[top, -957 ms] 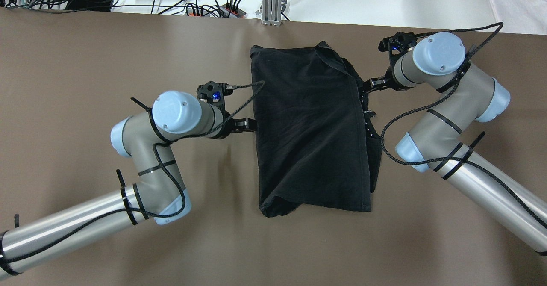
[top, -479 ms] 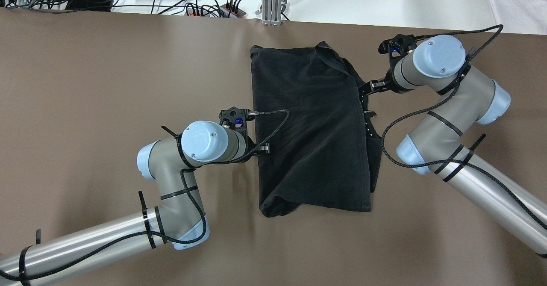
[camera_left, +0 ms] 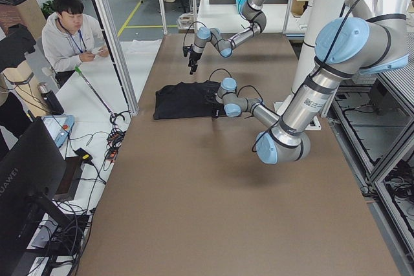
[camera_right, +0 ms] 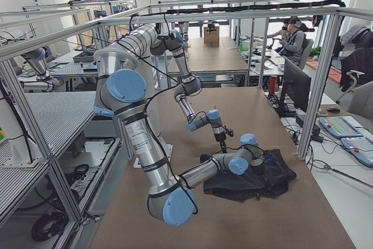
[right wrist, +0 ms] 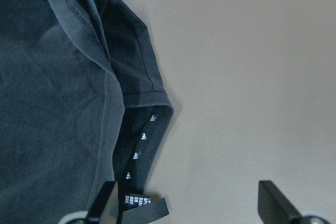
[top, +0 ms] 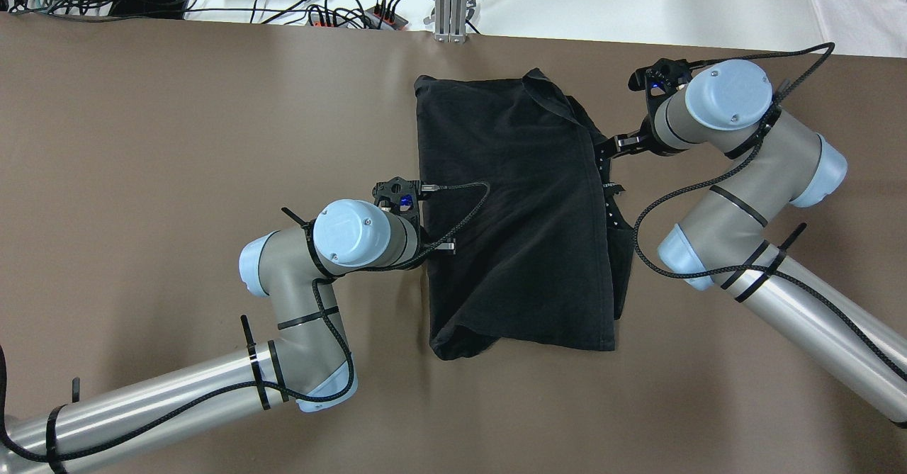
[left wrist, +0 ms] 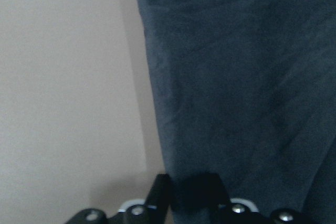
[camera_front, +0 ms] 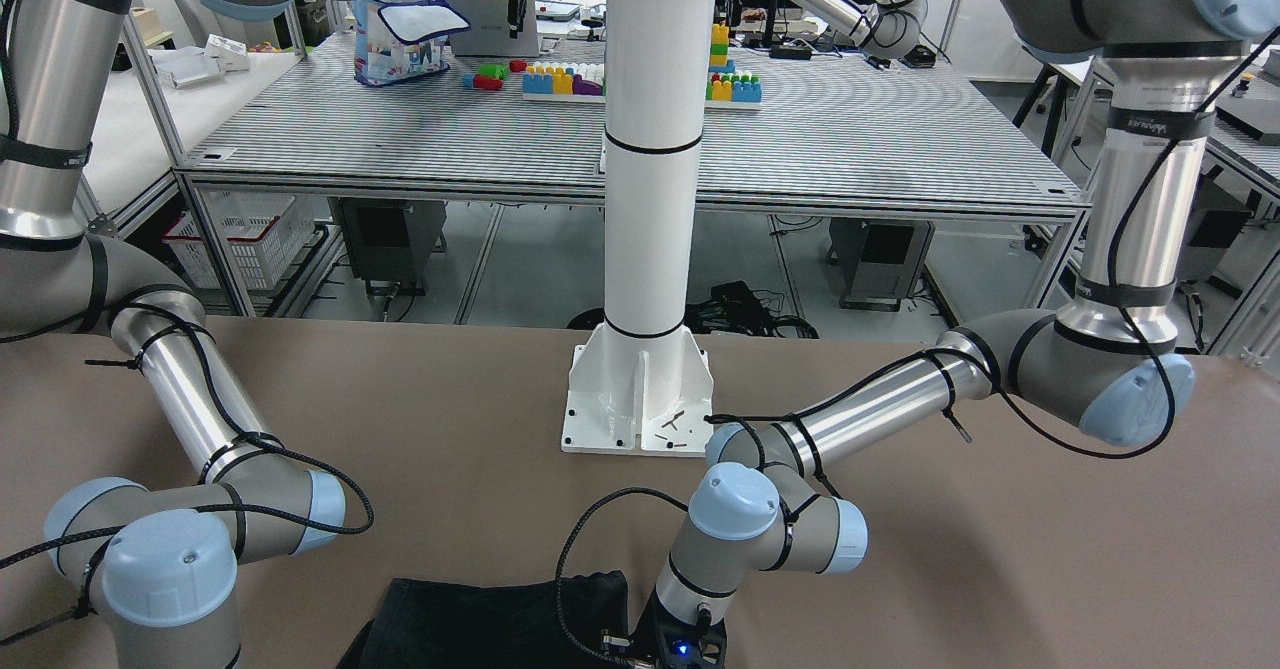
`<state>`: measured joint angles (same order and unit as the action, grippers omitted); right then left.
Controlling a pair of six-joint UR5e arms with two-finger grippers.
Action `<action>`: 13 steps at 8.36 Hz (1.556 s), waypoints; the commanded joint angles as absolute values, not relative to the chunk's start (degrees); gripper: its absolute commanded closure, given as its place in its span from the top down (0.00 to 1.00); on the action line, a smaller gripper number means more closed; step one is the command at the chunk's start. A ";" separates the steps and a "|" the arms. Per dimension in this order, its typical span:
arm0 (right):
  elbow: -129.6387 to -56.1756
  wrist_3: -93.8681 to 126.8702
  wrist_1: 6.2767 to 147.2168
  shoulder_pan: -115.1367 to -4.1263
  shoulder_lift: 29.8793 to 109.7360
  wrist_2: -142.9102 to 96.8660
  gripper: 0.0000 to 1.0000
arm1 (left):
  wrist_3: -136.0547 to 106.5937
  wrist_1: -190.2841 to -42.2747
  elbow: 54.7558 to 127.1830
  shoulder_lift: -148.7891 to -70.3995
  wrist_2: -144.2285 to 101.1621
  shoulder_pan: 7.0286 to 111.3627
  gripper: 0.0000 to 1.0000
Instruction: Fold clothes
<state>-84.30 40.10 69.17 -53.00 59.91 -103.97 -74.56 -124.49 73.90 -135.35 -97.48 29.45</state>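
Clothes on this job are one black piece, lying flat on the brown bench midway between the two arms and toward its far edge. Its long axis runs away from the robot. The neck opening points to the right side and the hemmed end to the near side, where the left corner gapes a little. A strip along the right side is already doubled under, with a printed label poking out there.

The arms come in from opposite long sides, probably so that each can take one edge for a fold. The left gripper sits low on the left edge. In its wrist view the jaws are set across that edge, though black on black makes it too hard to read how far they are closed or whether they hold it. The right gripper hangs over the right edge just beside the label, jaws spread wide and grasping nothing.
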 commanded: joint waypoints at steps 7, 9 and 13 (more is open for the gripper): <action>-88.77 46.23 69.61 -47.30 60.03 -103.97 0.94 | -68.74 -124.89 82.33 -126.24 -101.95 34.10 0.00; -91.56 48.23 70.74 -46.50 60.73 -103.97 0.94 | -68.82 -124.72 86.29 -124.46 -101.78 34.10 0.00; -100.79 71.36 71.28 -39.75 65.03 -102.93 0.94 | -72.49 -124.54 95.86 -119.03 -101.25 33.93 1.00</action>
<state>-96.57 57.76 71.37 -43.49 63.16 -103.90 -70.05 -124.56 91.06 -122.82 -101.50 34.15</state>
